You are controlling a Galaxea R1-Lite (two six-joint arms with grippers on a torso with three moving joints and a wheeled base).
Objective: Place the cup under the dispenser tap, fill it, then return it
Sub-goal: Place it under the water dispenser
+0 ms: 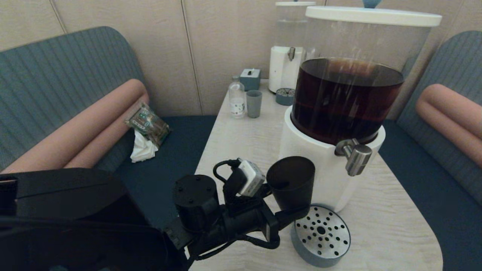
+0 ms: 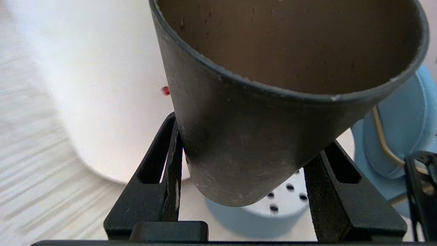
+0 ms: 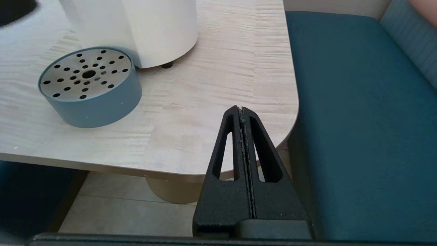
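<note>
The left gripper (image 1: 292, 210), clenched around the cup (image 1: 290, 182), is carrying it; the dispenser tap (image 1: 355, 156) lies beyond, so alignment beneath it comes next.

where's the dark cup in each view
Head view: the dark cup is low and centre, held in the left tool, left of the dispenser tap.
Left wrist view: it fills the upper middle, between the tool's two fingers.
Right wrist view: the cup's body is not in it.
Shared landmark: the round perforated drip tray.
</note>
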